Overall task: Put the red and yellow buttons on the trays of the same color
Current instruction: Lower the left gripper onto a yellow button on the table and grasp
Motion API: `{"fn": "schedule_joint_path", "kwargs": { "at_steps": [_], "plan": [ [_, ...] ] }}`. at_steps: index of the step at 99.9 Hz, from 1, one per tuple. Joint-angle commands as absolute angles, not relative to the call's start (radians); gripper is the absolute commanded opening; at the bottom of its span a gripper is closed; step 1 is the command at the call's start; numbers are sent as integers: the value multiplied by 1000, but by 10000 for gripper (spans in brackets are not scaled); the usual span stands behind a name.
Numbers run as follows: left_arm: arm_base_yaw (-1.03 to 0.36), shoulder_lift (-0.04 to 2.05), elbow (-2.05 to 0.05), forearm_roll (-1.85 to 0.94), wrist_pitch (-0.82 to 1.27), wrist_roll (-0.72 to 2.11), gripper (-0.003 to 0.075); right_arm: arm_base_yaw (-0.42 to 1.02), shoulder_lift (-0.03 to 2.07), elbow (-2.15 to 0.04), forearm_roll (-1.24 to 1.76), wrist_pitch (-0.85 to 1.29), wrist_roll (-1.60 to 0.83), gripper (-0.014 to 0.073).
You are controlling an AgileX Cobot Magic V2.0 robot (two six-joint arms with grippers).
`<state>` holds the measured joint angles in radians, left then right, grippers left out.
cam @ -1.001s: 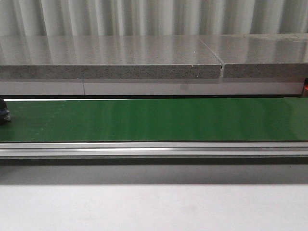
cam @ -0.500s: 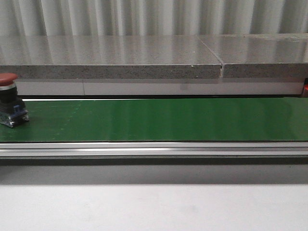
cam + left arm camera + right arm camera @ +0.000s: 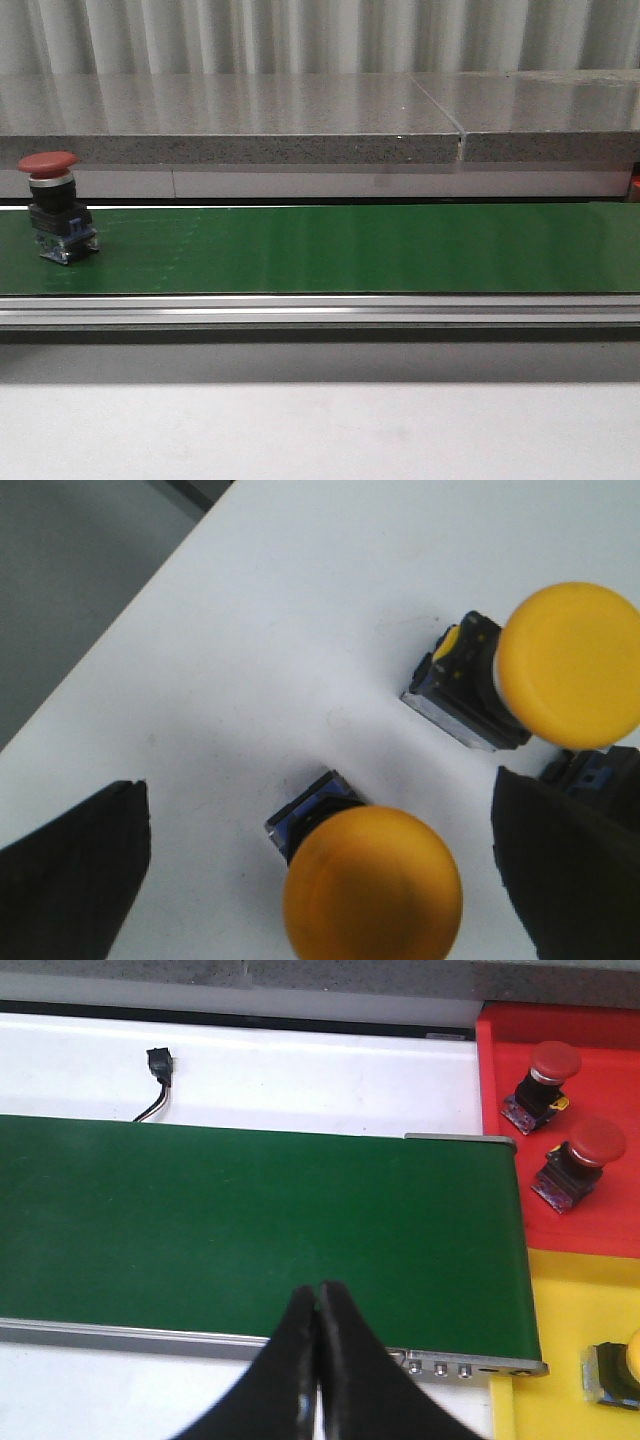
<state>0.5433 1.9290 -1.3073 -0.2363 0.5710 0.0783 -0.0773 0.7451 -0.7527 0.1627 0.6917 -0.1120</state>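
A red button (image 3: 58,206) with a black base stands upright at the left end of the green belt (image 3: 340,248) in the front view. My left gripper (image 3: 320,870) is open over a white surface, straddling a yellow button (image 3: 370,885); its dark fingers (image 3: 75,865) sit apart from it on both sides. A second yellow button (image 3: 565,665) stands just beyond. My right gripper (image 3: 318,1295) is shut on nothing above the belt (image 3: 250,1230). Two red buttons (image 3: 553,1070) (image 3: 585,1155) rest on the red tray (image 3: 600,1215). The yellow tray (image 3: 570,1310) holds a partly visible yellow button (image 3: 615,1370).
A grey stone ledge (image 3: 230,120) runs behind the belt, and a metal rail (image 3: 320,312) lines its front. A small black connector with a wire (image 3: 158,1065) lies on the white surface beyond the belt. The white surface's edge (image 3: 95,655) drops off near my left gripper.
The red button has come into the front view from the left and travelled rightward along the belt. At first only its base edge showed.
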Motion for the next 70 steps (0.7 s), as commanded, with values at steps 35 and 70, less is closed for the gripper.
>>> {"fn": "schedule_joint_path", "kwargs": {
  "at_steps": [35,70],
  "plan": [
    [543,1880,-1344,-251,593,68,197,-78,740,-777,170,635,-121,-67],
    [496,1700,-1344,-266,638,68,13,-78,740,-777,170,635,-121,-67]
  ]
}}
